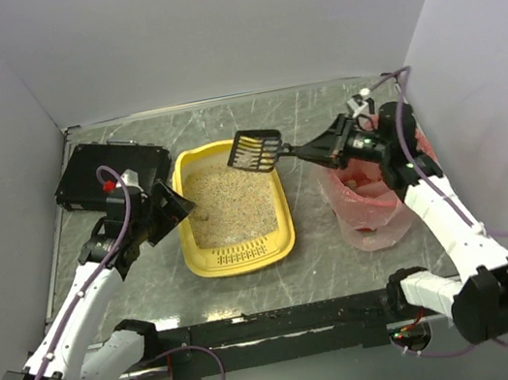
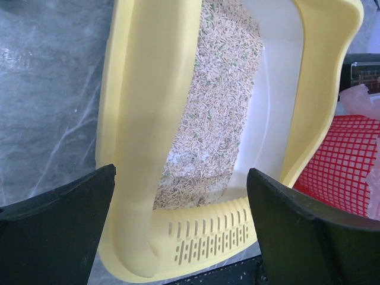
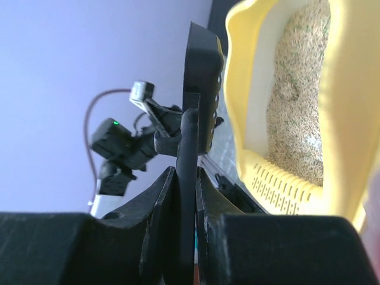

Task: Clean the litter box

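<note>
- The yellow litter box sits on the grey bench at the centre of the top view, with its slotted rim at the lower end.
- Beige litter lies inside it.
- The left fingers are spread wide and grasp nothing. They are at the box's left rim, and contact with it cannot be told.
- In the left wrist view, the box's long side wall runs up the frame between those fingers.
- The right fingers are clenched on the handle of a black slotted scoop. Its head hangs over the box's upper right corner.
- In the right wrist view, the scoop stands edge-on, pinched between the fingers.
- A pink-red bag-lined bin stands to the right of the box, under the right arm.
- A flat black box lies at the upper left.
</note>
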Tool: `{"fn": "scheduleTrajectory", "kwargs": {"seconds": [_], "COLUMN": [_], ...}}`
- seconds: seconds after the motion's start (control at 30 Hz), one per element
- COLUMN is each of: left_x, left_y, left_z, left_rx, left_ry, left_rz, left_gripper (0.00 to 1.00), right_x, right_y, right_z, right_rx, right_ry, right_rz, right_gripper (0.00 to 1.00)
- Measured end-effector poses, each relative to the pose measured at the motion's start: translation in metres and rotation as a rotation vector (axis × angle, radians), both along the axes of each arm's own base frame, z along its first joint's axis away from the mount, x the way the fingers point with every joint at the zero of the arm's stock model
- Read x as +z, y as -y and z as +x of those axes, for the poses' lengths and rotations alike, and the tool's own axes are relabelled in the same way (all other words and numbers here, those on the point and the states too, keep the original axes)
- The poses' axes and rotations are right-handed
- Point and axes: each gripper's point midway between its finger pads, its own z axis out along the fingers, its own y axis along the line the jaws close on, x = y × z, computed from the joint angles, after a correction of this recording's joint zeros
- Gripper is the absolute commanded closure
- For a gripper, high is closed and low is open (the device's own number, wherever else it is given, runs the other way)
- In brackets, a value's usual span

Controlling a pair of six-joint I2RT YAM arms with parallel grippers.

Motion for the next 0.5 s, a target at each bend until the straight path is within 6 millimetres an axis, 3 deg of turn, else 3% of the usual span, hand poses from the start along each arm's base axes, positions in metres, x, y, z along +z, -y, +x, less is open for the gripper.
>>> {"fn": "scheduleTrajectory", "kwargs": {"seconds": [0.17,0.27,0.4,0.5], "left_x": [0.003,0.006,0.011,0.011], "left_y": [0.003,0.006,0.011,0.013], "left_z": [0.001,0.002,0.004,0.006], "left_rx": [-0.015,-0.027,-0.047,-0.058], "left_ry": [0.013,0.022,0.043,0.048], "left_rz": [-0.012,-0.022,-0.043,-0.044], "left_gripper": [0.03,0.03,0.03,0.03], "right_x": [0.024,0.031,0.031,0.022], "right_y": [0.035,0.066,0.114,0.137], "right_z": [-0.013,-0.018,-0.018,-0.02], "right_rx": [-0.063,-0.158,-0.313,-0.383], "right_ry": [0.051,0.07,0.073,0.042], "right_rz": [0.032,0.029,0.019,0.037], "right_gripper": [1.0,1.0,1.0,1.0]}}
